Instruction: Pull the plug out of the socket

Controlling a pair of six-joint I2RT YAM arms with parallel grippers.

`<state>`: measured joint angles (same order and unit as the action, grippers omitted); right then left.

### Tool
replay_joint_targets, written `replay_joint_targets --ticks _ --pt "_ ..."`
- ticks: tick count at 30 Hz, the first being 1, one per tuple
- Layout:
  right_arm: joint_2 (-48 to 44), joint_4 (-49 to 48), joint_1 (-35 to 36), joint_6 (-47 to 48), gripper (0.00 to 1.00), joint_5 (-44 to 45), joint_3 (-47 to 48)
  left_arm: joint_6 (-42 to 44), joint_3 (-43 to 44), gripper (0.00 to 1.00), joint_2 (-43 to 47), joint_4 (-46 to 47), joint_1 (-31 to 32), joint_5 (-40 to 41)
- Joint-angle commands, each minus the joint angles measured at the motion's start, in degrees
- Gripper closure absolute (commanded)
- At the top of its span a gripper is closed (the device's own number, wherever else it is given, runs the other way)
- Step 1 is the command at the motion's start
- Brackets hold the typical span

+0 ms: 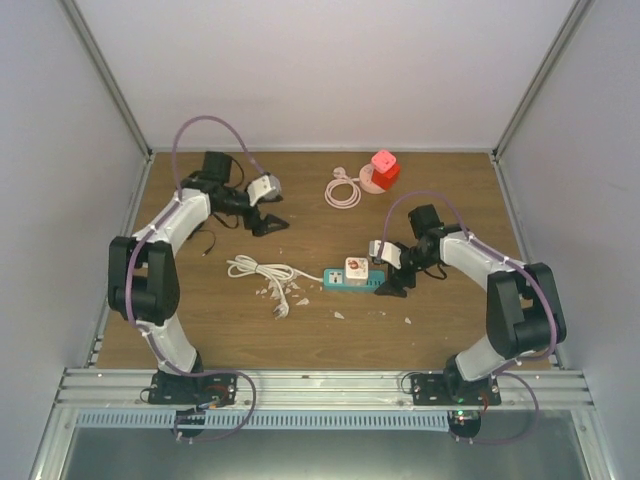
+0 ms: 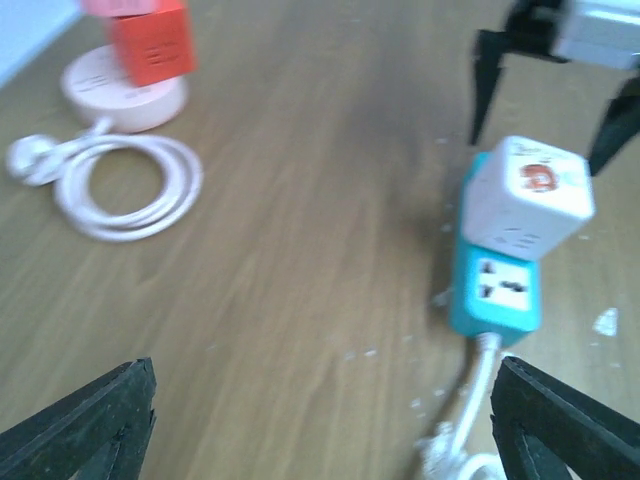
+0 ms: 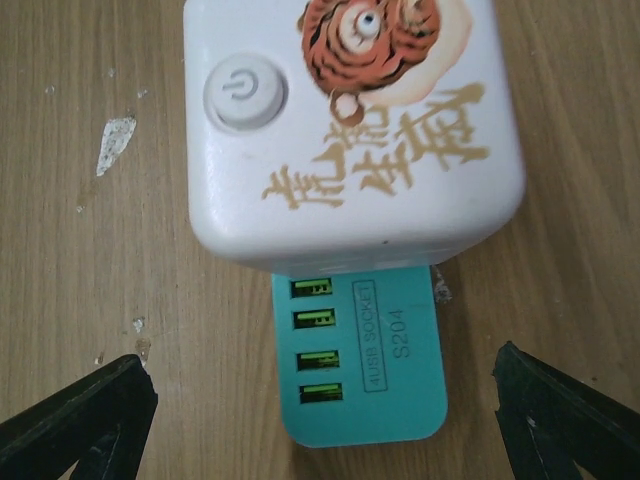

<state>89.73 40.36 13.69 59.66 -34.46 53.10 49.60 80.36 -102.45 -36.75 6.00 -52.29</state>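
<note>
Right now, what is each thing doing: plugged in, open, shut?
teal power strip: flat, one socket free
white cube plug: plugged into strip, not pulled off
strip cord: loosely bunched
pale cable: coiled, plug lying loose
red cube: sitting on round base
left fingers: open, empty
right fingers: open, empty, flanking strip's end

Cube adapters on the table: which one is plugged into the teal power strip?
The white cube with the tiger picture, sitting on the strip. The red cube stands apart on a round pale base.
</note>
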Motion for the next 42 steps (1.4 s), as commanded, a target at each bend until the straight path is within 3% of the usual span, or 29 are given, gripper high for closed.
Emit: replay_joint_targets --ticks 1,7,19,42 --pt "-1.4 -5.4 -0.6 0.6 0.07 0.3 -2.6 3.0 -5.7 0.09 4.8 6.5 4.9 -4.8" --pt "0.1 -6.5 -0.5 0.5 0.09 0.5 -3.5 8.8 -7.5 0.11 3.8 6.7 11.6 -5.2" --pt "4.3 -10.2 0.6 -1.0 0.13 2.6 -4.1 5.9 -13.2 0.14 2.0 18.1 21.6 -3.5" --pt "2.9 -15.2 1.3 -5.4 0.43 0.8 -7.2 -2.1 -17.9 0.13 -7.2 36.5 30.6 4.0"
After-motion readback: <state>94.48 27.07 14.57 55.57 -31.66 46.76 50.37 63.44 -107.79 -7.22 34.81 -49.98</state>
